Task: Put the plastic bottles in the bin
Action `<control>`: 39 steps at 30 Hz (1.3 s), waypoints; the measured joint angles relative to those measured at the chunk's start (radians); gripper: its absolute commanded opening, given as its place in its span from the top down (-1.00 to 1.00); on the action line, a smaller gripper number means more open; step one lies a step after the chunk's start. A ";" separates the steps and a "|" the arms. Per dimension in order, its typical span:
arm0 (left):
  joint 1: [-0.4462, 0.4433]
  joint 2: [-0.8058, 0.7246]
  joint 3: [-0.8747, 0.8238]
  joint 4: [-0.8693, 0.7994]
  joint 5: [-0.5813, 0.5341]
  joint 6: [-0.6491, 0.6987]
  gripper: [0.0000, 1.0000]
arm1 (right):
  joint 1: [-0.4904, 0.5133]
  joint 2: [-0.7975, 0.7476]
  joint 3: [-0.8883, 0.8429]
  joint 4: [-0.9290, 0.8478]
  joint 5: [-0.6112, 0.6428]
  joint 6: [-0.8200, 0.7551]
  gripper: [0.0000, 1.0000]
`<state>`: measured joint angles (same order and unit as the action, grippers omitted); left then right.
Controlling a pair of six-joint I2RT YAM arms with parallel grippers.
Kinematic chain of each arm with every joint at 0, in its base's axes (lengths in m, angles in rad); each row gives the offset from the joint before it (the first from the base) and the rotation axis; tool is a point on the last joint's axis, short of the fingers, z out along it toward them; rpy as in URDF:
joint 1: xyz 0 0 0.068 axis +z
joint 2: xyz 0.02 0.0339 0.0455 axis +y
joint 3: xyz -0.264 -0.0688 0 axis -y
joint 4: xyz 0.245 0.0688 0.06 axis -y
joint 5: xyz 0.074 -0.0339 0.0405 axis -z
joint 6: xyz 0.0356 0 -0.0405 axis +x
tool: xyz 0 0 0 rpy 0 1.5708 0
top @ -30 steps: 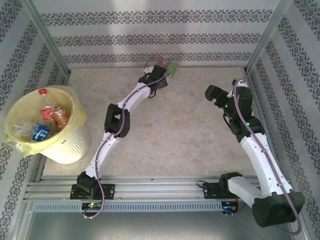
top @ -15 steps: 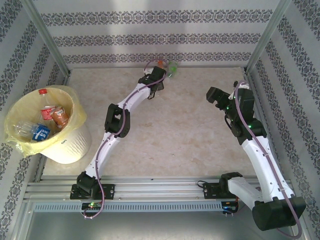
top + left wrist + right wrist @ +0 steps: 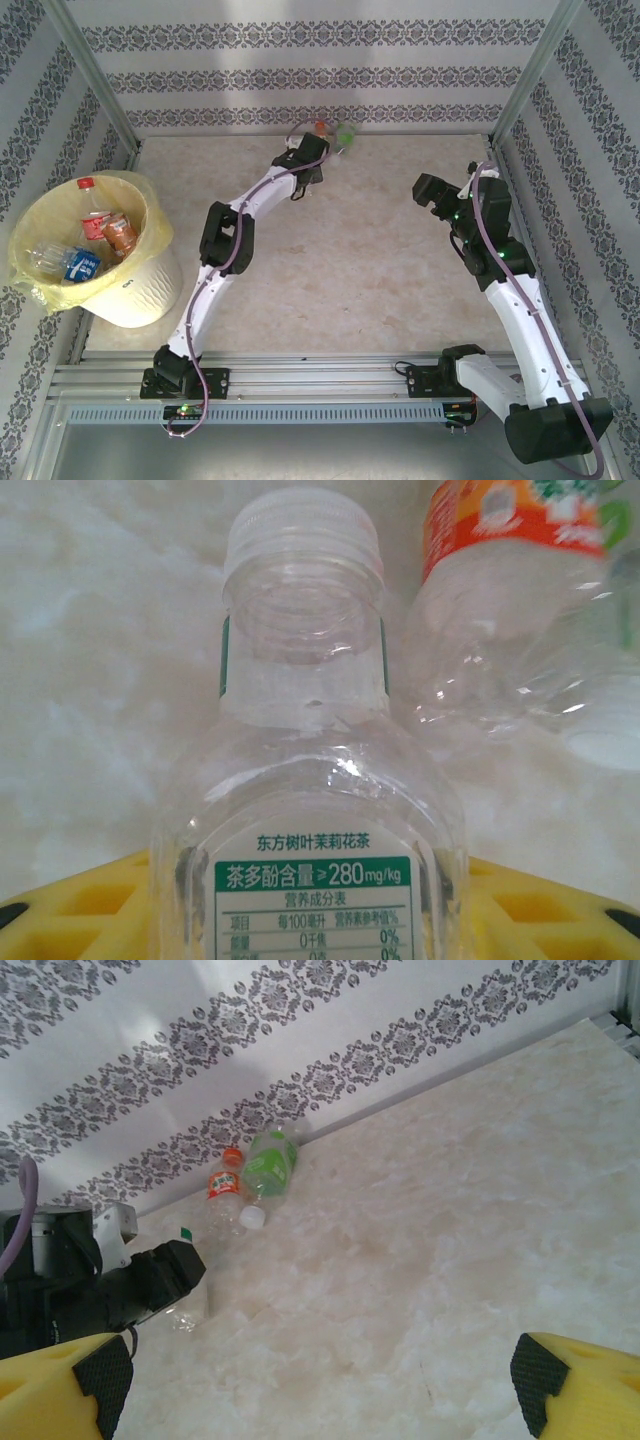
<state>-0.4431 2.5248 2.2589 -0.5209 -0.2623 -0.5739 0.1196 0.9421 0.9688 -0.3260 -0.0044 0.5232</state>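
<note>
Well, several plastic bottles (image 3: 120, 236) were seen inside the bin (image 3: 140, 290). Left gripper (image 3: 310, 160) was stretched toward the back wall (image 3: 300, 90), jaws drawn narrow around a clear bottle (image 3: 310, 780), with an orange-labelled bottle (image 3: 500, 560) and a green bottle (image 3: 268, 1163) just beyond them. Right gripper (image 3: 320, 1380) was held with jaws spread wide.

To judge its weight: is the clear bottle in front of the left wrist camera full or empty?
Empty as far as visible: the clear bottle is see-through down to its label, with no liquid line.
</note>
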 measured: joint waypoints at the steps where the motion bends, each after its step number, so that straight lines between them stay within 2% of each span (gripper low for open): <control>1: 0.000 -0.032 -0.035 0.019 0.003 0.006 0.03 | 0.000 -0.002 0.000 0.005 -0.006 0.000 -0.96; 13: 0.000 -0.396 -0.412 0.241 0.078 0.026 0.04 | 0.001 -0.002 -0.011 0.069 -0.072 0.001 -0.96; 18: 0.000 -0.534 -0.526 0.282 0.111 0.029 0.04 | 0.011 -0.001 -0.034 0.127 -0.119 0.000 -0.96; 27: 0.000 -0.763 -0.630 0.300 0.146 0.053 0.03 | 0.145 0.073 -0.033 0.224 -0.177 -0.066 -0.96; 34: 0.000 -0.967 -0.672 0.262 0.100 0.135 0.02 | 0.271 0.132 -0.031 0.333 -0.161 -0.129 -0.96; 39: 0.008 -1.128 -0.694 0.213 -0.039 0.255 0.00 | 0.298 0.154 -0.018 0.388 -0.137 -0.150 -0.96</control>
<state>-0.4351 1.3972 1.5646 -0.3077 -0.3016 -0.3191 0.4171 1.0958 0.9512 0.0616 -0.1410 0.3729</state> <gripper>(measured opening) 0.566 0.980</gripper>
